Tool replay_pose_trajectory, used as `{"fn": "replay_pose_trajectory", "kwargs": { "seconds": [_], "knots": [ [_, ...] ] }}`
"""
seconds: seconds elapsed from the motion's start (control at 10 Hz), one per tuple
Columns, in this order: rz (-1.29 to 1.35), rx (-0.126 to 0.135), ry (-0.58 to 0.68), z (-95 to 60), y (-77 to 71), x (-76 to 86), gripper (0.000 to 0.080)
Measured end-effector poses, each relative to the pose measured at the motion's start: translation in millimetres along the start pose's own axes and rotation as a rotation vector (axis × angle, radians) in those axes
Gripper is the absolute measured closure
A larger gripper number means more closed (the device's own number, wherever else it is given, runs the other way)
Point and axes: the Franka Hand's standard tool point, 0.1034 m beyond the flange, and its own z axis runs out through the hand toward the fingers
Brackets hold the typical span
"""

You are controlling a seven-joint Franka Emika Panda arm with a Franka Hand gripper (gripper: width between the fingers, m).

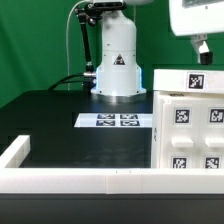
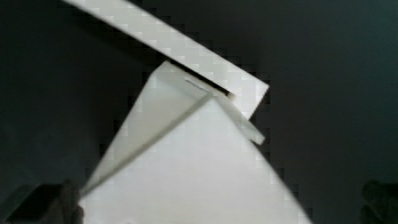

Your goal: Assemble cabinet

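Ext cam low, facing robot base (image 1: 117, 62); wrist cam close above cabinet (image 2: 187, 150) (shared).

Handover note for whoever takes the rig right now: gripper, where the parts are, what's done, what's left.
Gripper: open, holding nothing, hanging at the exterior view's upper right above the cabinet parts.
Cabinet: white tagged pieces grouped at the exterior view's right, resting on the black table. The wrist view looks down on white panels close below; which piece they are I cannot tell.
Marker board: flat in front of the arm's base.
White rail: along the near edge.
Done: cannot tell whether any pieces are joined.
Left: pick up a part and assemble.
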Motion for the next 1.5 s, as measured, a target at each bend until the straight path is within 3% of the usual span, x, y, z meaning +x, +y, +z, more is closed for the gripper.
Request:
{"fn": "replay_pose_trajectory", "kwargs": {
  "seconds": [0.3,0.6,0.7,1.2,1.3,1.5],
  "knots": [
    [-0.268,-0.002,0.003,0.4,1.3,1.5,0.0002],
    [-0.865,-0.058,0.025,0.0,5.3,5.9,0.0002],
    [-1.043,-0.065,0.017,1.5,5.9,5.5,0.0002],
    [-1.441,-0.086,0.004,2.0,10.5,10.8,0.0002],
    [-1.554,-0.107,-0.001,2.2,12.2,12.3,0.0002],
    [-1.683,-0.124,-0.010,3.9,14.3,13.9,0.0002]
  ]
}}
